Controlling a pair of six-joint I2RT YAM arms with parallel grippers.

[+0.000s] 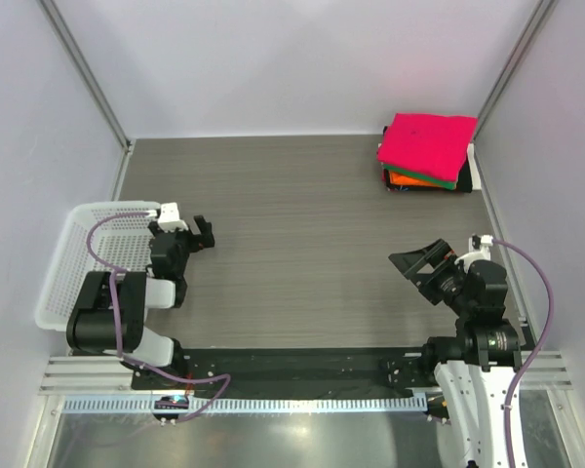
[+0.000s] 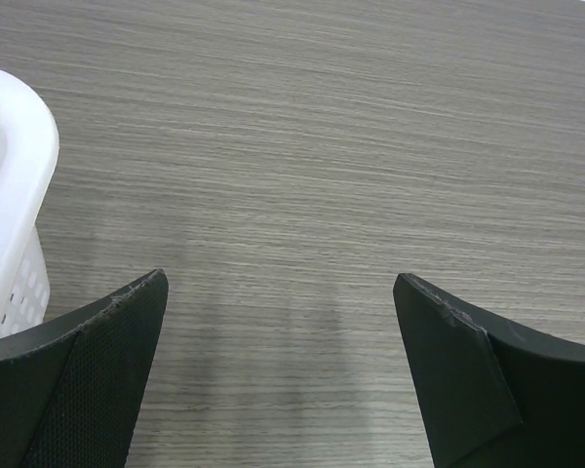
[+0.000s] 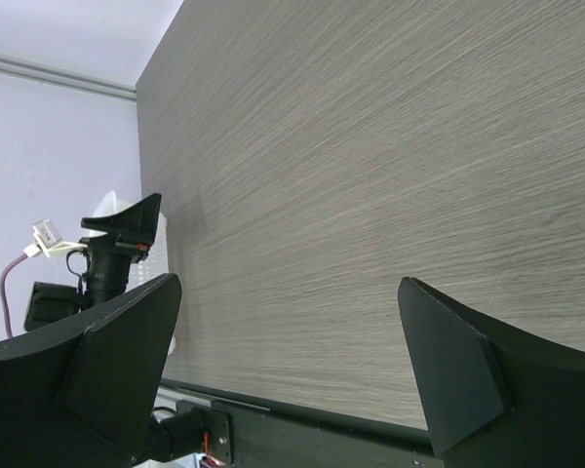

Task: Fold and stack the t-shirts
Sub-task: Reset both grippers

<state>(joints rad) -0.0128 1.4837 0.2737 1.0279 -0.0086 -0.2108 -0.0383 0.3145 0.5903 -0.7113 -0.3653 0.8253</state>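
The pink-red t-shirt [image 1: 426, 144] tops a folded stack diagonally far from the white mesh basket [image 1: 60, 261], while the left gripper [image 1: 197, 234] just beside that basket and the right gripper [image 1: 421, 261] well apart from it both hold nothing, fingers spread wide.

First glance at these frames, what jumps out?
The bright pink-red t-shirt topping the folded stack in the far right corner of the table. Next, the white mesh basket at the table's left edge. The left fingers and right fingers stand open, holding nothing.
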